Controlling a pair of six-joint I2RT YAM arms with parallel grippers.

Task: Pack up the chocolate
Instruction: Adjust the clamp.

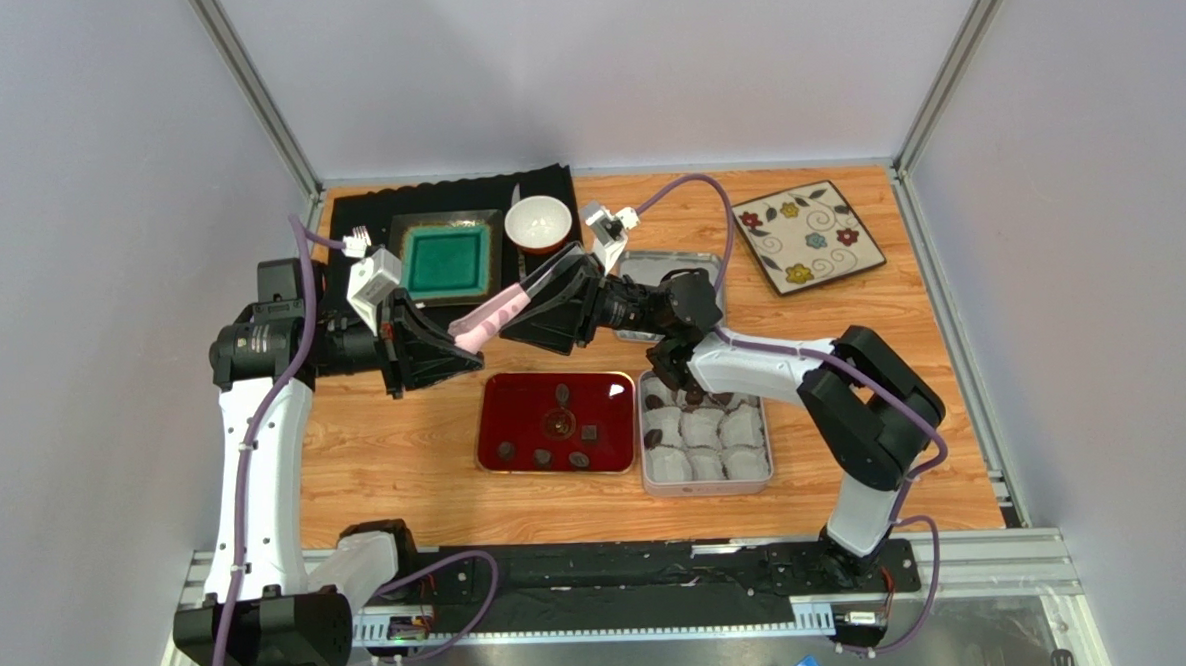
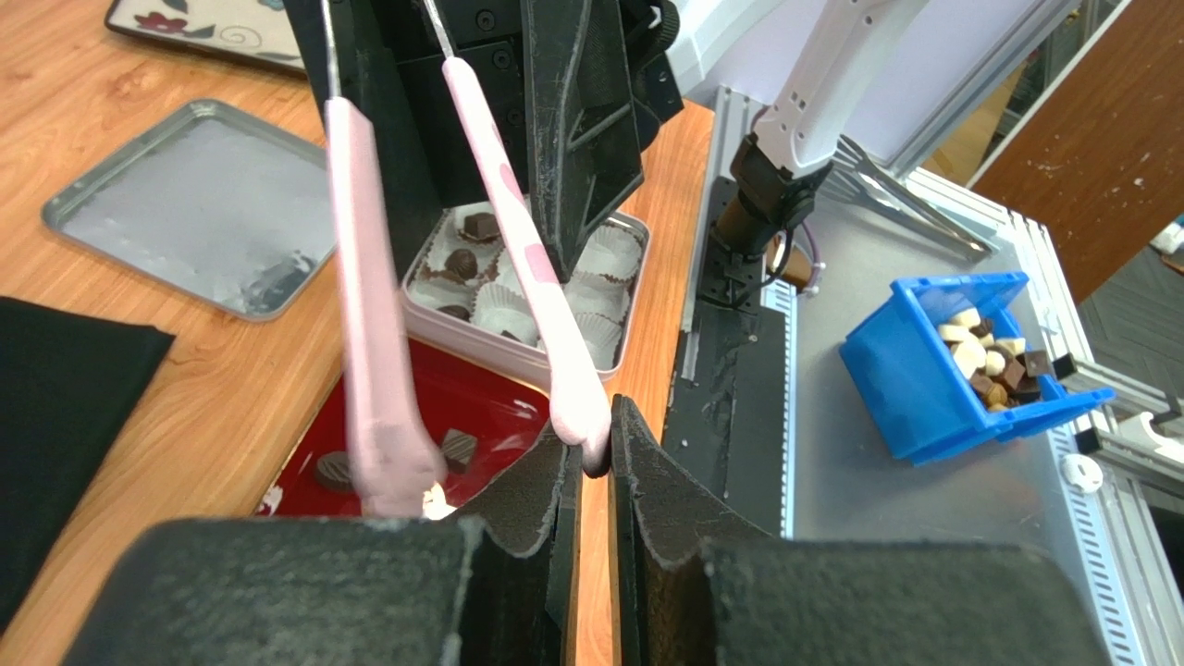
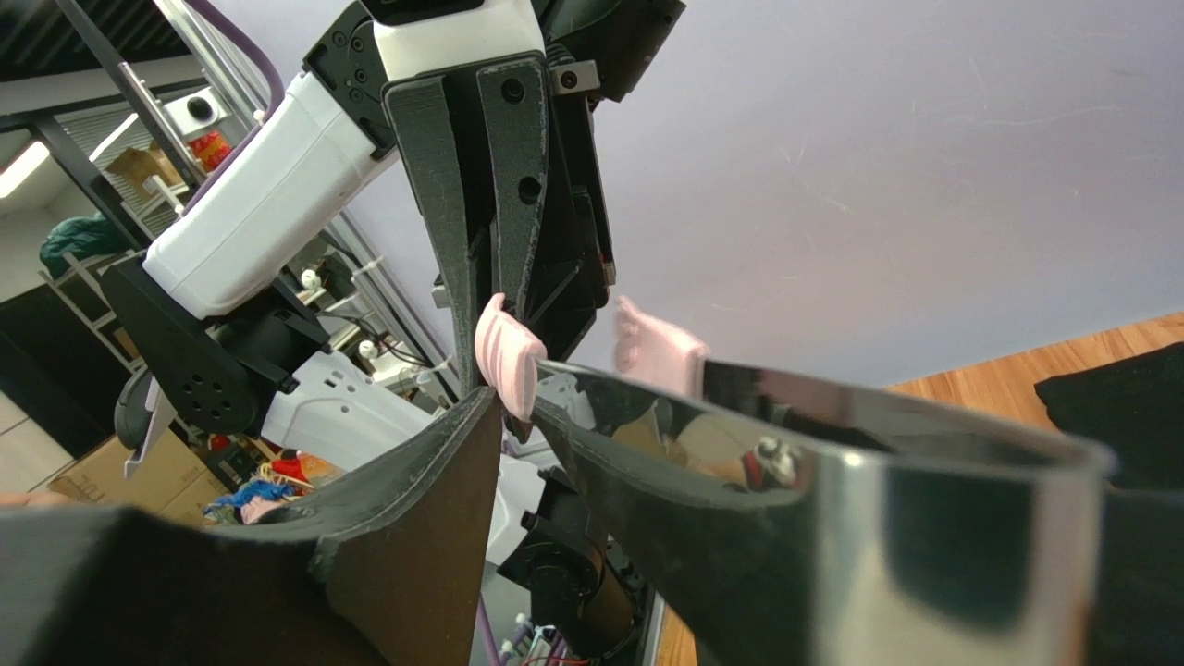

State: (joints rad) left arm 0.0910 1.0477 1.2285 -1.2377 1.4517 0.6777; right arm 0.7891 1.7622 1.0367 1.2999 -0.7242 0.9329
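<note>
a black rail (image 1: pixel 640 568) runs along the near edge of a wooden table (image 1: pixel 394 447), which is closed in by pale walls (image 1: pixel 618 62). just beyond the rail sit a red tray (image 1: pixel 486 428) and, at its right, a metal tin (image 1: pixel 708 487) lined with white paper cups (image 1: pixel 706 460). the chocolate (image 1: pixel 562 420) lies scattered in the tray, with a few pieces more in the tin's far row.

above the tray's far edge the two arms meet in the air over a pair of tongs (image 1: pixel 493 315). the left gripper (image 2: pixel 595 458) is nearly closed, pinching one pink arm of the tongs. the right gripper (image 1: pixel 531 318) stands partly open around their steel end; whether it presses them i cannot tell. the chocolate sits below all the fingers, well apart.

farther back are a black cloth (image 1: pixel 361 216) bearing a green dish (image 1: pixel 446 260) and a white bowl (image 1: pixel 539 221), then a lid (image 1: pixel 686 257) and a flowered plate (image 1: pixel 809 237).
</note>
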